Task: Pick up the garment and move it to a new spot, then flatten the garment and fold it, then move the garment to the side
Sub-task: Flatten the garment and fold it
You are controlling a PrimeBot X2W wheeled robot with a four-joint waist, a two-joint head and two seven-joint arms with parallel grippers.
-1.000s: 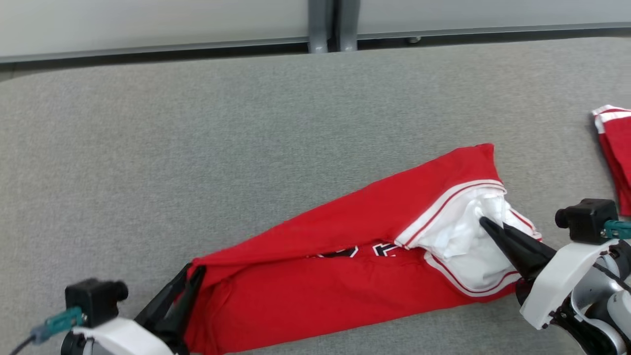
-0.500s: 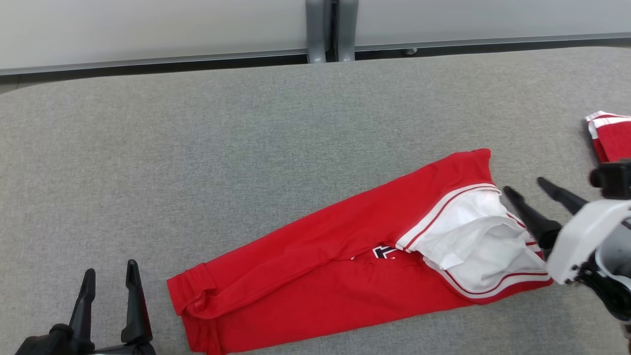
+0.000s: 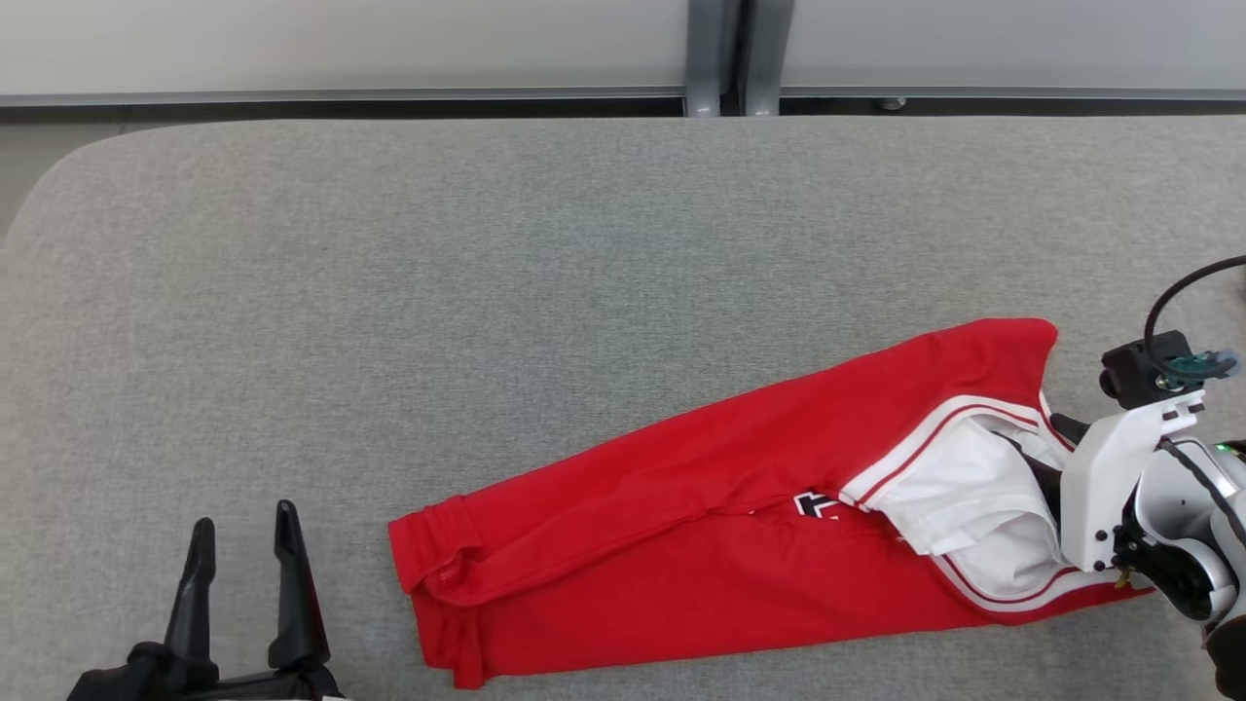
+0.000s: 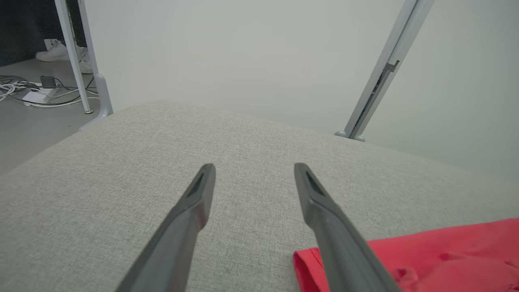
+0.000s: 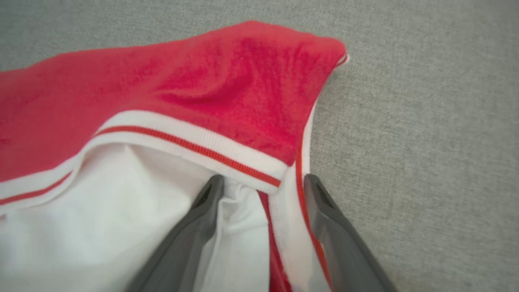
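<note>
Diagonally, the garment (image 3: 681, 545) lies with its white-trimmed end far-right; left hand (image 3: 243, 518) and right hand (image 5: 263, 180) spread.

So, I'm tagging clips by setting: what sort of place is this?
Probably a lab or test room: a grey padded table before pale partition panels on metal posts, loose cables on the bare floor.

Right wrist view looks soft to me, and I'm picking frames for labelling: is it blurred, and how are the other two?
Right wrist view: yes, the red garment is soft, its weave smeared. Head view: crisp, even light, faint shadows on the grey table. Left wrist view: sharp left gripper, posts splayed by the wide angle.
</note>
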